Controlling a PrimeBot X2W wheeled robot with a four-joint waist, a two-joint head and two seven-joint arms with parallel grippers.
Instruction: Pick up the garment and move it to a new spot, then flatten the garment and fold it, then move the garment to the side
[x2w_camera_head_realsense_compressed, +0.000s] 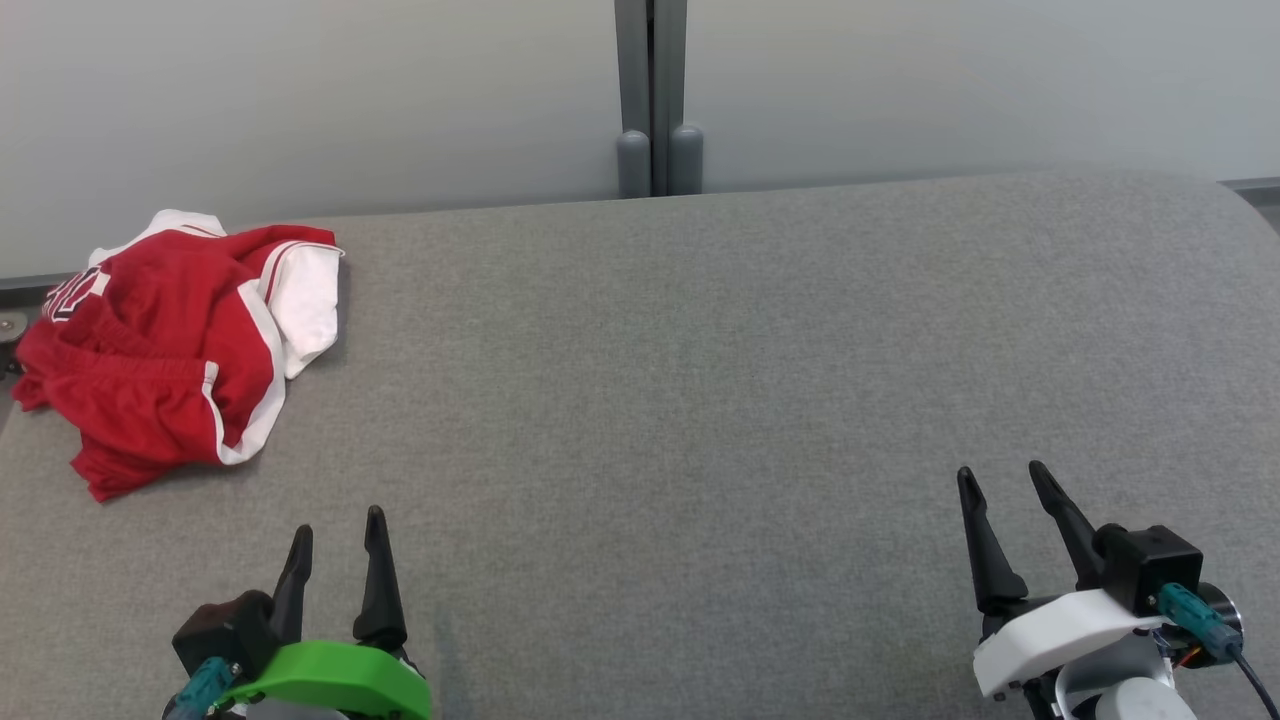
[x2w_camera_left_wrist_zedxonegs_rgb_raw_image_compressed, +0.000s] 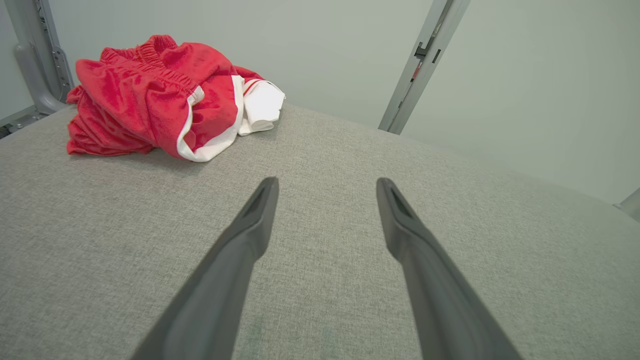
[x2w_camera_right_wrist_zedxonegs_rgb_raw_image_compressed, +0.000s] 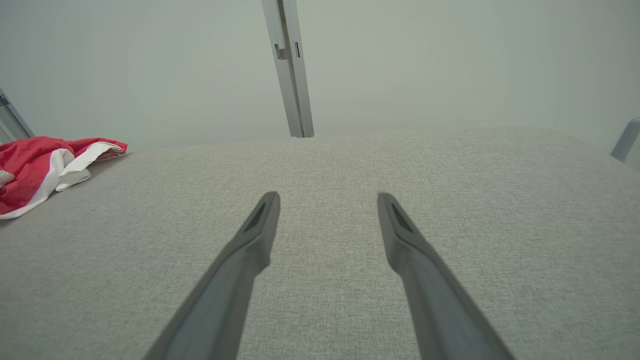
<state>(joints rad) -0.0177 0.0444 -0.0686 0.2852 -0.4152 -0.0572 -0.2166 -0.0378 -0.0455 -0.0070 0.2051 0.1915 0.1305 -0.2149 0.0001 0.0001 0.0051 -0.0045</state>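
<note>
The garment (x2w_camera_head_realsense_compressed: 165, 345) is a crumpled red piece with white trim, lying in a heap at the far left of the grey fabric table (x2w_camera_head_realsense_compressed: 700, 380). In the left wrist view the garment (x2w_camera_left_wrist_zedxonegs_rgb_raw_image_compressed: 165, 97) sits up and to the left of the fingers. Its edge (x2w_camera_right_wrist_zedxonegs_rgb_raw_image_compressed: 45, 167) shows at the left in the right wrist view. My left gripper (x2w_camera_head_realsense_compressed: 338, 520) hovers at the lower left, open and empty, a short way in front of the garment. My right gripper (x2w_camera_head_realsense_compressed: 1003, 475) stands at the lower right, open and empty, far from it.
A grey vertical post (x2w_camera_head_realsense_compressed: 655, 100) rises behind the table's far edge against a pale wall. The table's left edge runs just beside the garment. Its right far corner (x2w_camera_head_realsense_compressed: 1230, 200) is rounded.
</note>
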